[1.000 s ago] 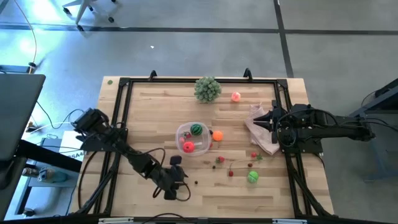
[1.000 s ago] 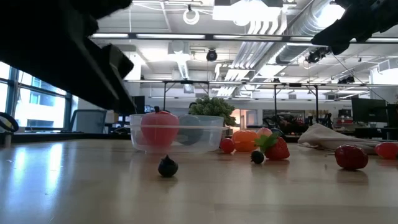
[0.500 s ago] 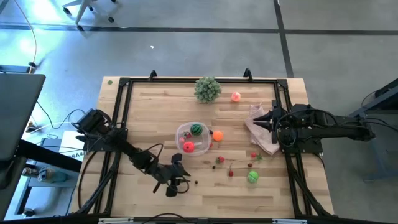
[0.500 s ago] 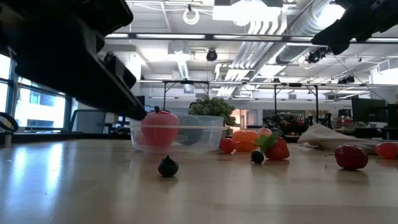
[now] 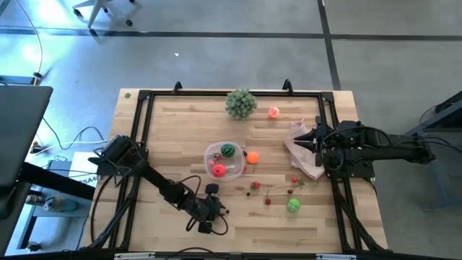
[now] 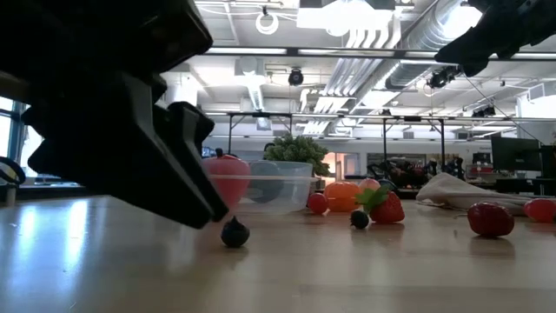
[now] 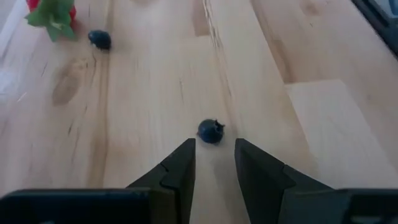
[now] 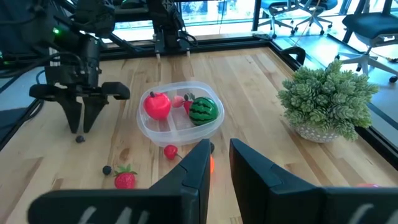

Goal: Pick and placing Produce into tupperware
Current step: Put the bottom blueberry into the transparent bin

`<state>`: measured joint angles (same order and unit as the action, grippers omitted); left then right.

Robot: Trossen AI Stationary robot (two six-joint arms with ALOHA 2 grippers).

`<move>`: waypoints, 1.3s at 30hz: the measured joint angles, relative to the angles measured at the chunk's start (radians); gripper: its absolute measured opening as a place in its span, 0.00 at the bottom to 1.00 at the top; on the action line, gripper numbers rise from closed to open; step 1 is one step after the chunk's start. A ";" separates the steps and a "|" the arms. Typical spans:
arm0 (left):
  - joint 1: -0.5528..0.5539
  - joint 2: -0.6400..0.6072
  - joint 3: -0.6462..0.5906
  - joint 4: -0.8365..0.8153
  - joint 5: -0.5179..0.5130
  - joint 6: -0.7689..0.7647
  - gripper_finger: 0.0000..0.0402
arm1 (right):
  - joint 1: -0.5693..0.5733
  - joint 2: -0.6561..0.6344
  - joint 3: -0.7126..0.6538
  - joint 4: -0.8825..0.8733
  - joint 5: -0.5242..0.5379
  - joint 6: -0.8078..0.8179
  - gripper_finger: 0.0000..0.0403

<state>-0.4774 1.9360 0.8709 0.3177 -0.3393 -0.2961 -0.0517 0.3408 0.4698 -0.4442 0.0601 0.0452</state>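
The small clear rounded-square plastic tupperware is seen at the centre of the high view, holding four toy pieces: a red apple-like ball, a striped green ball, a small pink piece and a small red berry. An orange ball lies just beside it. Two tiny dark berries are counted on the wood; one dark berry lies just ahead of the left gripper, lower centre in the high view, whose fingers are narrowly parted and empty. The right gripper, at the right edge, is nearly closed, empty, above a pinkish-white plastic bag.
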 joint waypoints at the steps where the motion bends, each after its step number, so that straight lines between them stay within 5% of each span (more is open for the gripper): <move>1: 0.000 0.000 0.000 0.000 0.000 -0.003 0.25 | 0.000 0.000 0.000 0.000 0.000 0.000 0.13; 11: 0.000 0.029 0.001 0.009 0.014 -0.030 0.27 | 0.000 0.000 0.000 0.000 0.000 0.000 0.13; 24: 0.011 0.049 0.006 0.038 -0.022 -0.048 0.54 | 0.000 0.000 0.000 0.000 0.000 0.000 0.13; 39: 0.021 0.112 0.099 -0.036 -0.007 -0.004 0.49 | 0.000 0.000 0.000 0.000 0.000 0.000 0.13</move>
<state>-0.4568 2.0476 0.9696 0.2815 -0.3466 -0.2997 -0.0521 0.3408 0.4698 -0.4442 0.0601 0.0452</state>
